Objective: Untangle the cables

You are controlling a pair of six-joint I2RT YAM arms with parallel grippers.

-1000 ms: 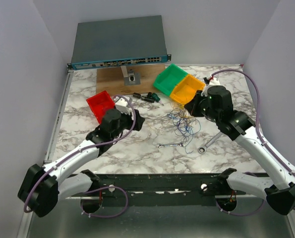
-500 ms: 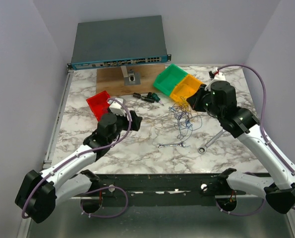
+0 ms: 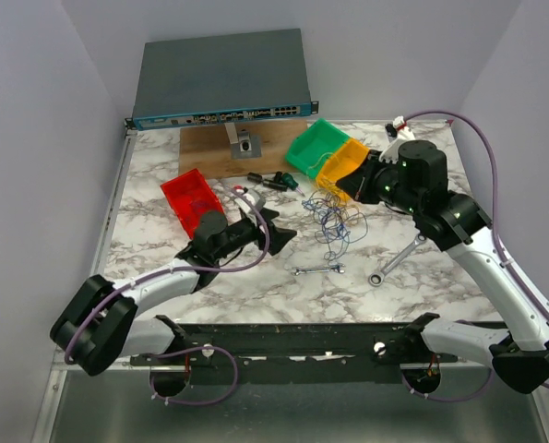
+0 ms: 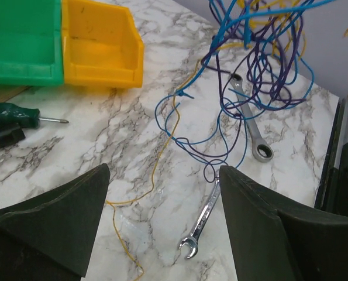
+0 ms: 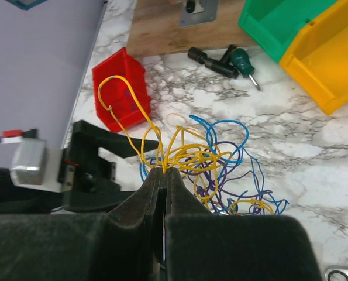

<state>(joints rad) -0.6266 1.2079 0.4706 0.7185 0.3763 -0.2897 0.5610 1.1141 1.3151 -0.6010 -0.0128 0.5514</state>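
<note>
Marble tabletop [image 3: 265,281] between pale walls; right claw [image 5: 164,172] pinched shut on yellow strands of the cables [image 5: 203,155], tangle hanging beneath it, lowest blue loops trailing toward the small wrench [image 4: 202,219]; left claw [image 4: 162,172] spread wide, empty, low and just beside those dangling loops, not touching. Likely trouble: pulling apart on the wrong strand and cinching the knot tighter; hair-thin wire slipping out of the pinch; loose loops hooking the wrench and dragging it along.
</note>
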